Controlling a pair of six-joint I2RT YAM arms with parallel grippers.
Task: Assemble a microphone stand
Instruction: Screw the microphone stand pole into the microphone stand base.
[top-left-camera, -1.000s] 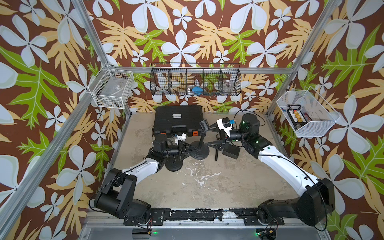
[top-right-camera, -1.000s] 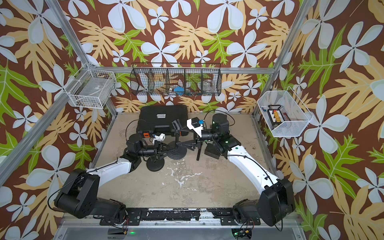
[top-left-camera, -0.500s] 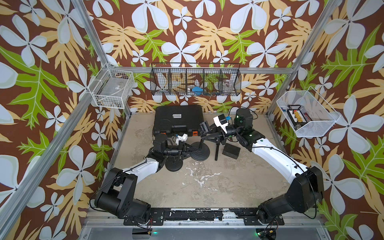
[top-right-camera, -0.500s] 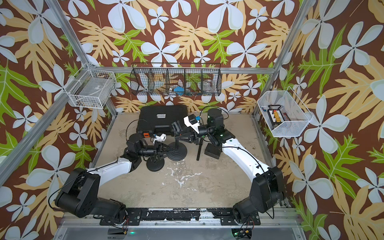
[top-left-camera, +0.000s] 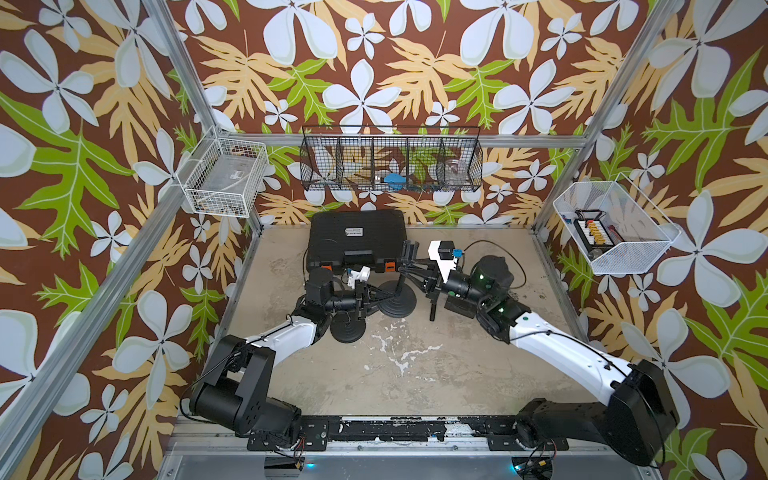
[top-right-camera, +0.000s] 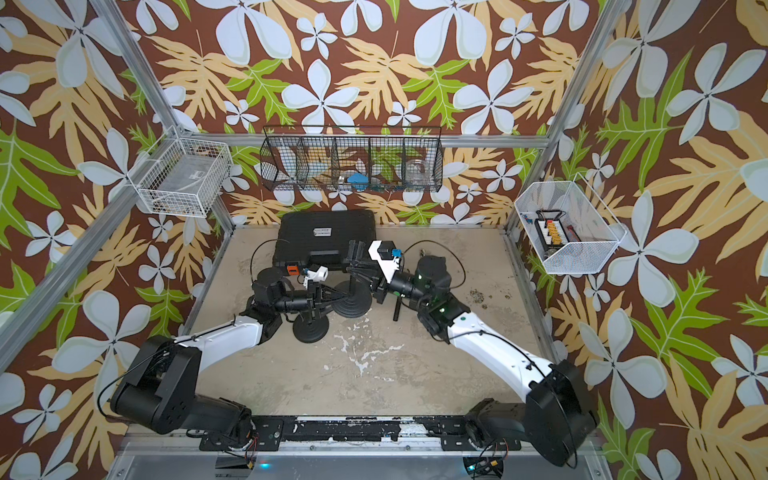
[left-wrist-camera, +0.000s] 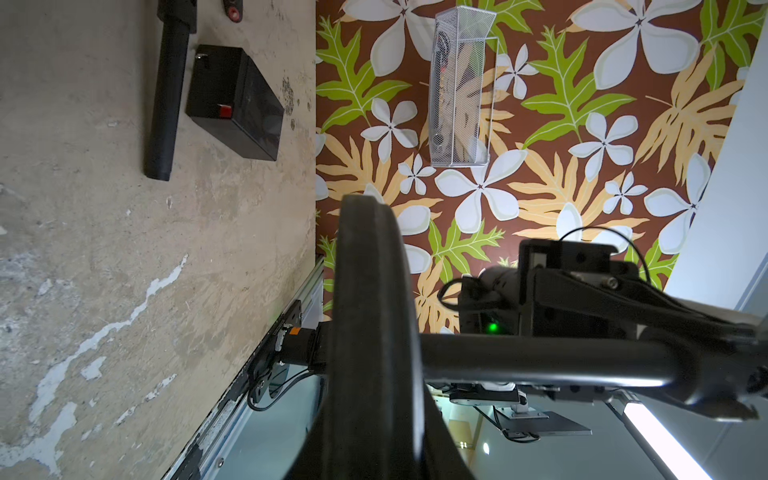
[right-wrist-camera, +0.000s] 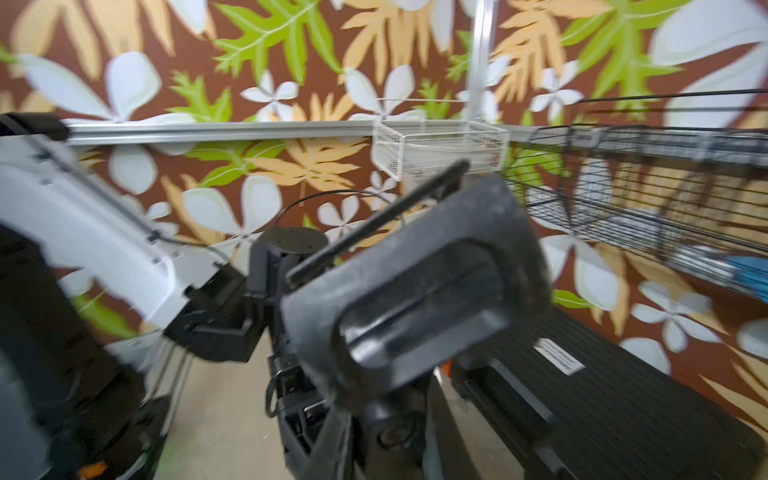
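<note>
1. The stand (top-left-camera: 397, 301) is seen on the table (top-left-camera: 415, 365) in both top views.
2. The left claw (left-wrist-camera: 725, 374) is clamped on the pole (left-wrist-camera: 540, 361), shown plainly in the left wrist view.
3. The right claw (right-wrist-camera: 390, 432) is closed on the pole under the clip (right-wrist-camera: 415, 299), shown blurred in the right wrist view.

Brown floral-wallpapered walls (top-left-camera: 415, 50) enclose a scuffed beige floor (top-left-camera: 415, 374); aluminium posts (top-left-camera: 179, 62) frame the corners. A black wire-mesh basket (top-left-camera: 320, 166) hangs behind.

Round black base (top-left-camera: 399, 307) sits flat, slim pole (left-wrist-camera: 540, 357) upright at its centre. Separate black tube (left-wrist-camera: 166, 95) lies flat nearby.
</note>
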